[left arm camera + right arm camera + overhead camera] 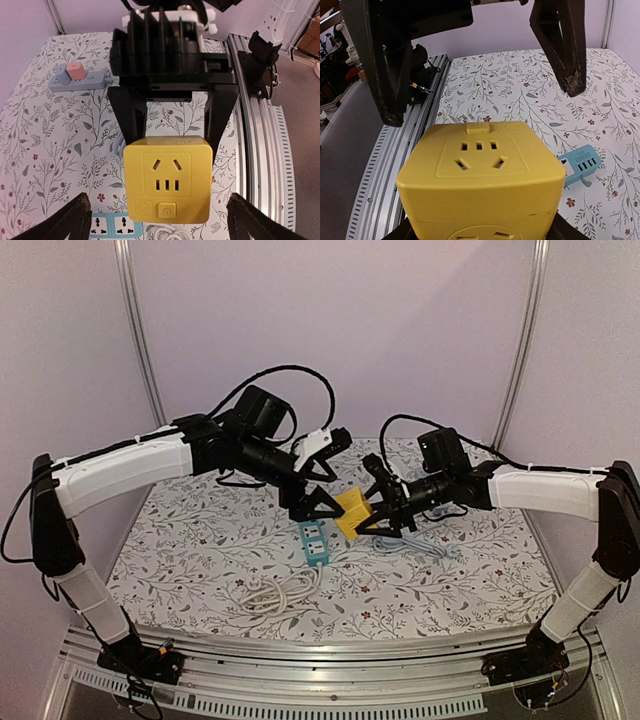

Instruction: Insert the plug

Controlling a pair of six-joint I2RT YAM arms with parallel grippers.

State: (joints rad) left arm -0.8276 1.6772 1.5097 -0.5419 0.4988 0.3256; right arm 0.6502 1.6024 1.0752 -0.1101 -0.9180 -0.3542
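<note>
Soft, even light; slight blur

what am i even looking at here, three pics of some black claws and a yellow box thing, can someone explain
These are two robot arms bolted to a table with a flowered cloth. One picture looks down from above; the other two come from cameras on each arm's wrist. The right gripper holds a yellow cube adapter with sockets on its faces. The left gripper stands open just beside the cube, holding nothing. On the cloth lie a teal power strip with a white coiled cord, and, seen from the left wrist, a grey strip with a pink plug in it.
</note>
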